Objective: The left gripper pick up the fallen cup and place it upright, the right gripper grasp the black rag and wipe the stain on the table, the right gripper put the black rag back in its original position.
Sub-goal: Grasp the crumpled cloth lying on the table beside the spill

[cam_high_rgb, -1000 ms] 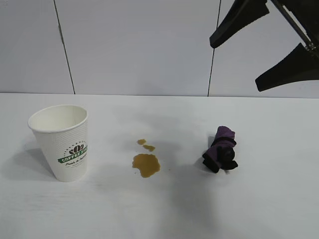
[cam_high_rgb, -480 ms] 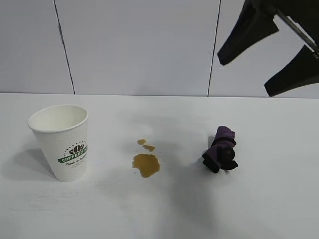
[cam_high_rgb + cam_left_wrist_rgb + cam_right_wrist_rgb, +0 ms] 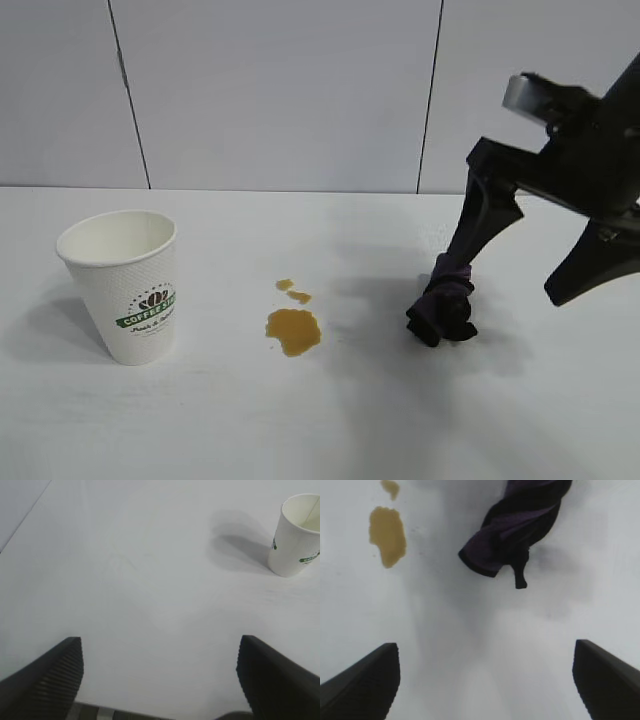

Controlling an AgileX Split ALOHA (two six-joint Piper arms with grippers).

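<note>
My right claw (image 3: 520, 270) hangs spread over the black rag (image 3: 442, 302), seemingly clear of it; left claw (image 3: 160, 680) spread, cup (image 3: 125, 283) upright.

My right end effector (image 3: 520, 275) is matte black with two long tapering fingers (image 3: 480, 225), a chunky angular body and a silver-grey fitting on top, while the left end effector (image 3: 160, 680) shows ribbed black pads (image 3: 55, 672).

On the white flat surface (image 3: 320, 420), the white textured paper cup (image 3: 125, 285) stands upright at the left, the amber-brown stain (image 3: 293, 330) lies in the middle, and the small bunched black-and-purple rag (image 3: 444, 303) sits right of it. The right arm's black tool (image 3: 515, 275) hangs just above the rag.
</note>
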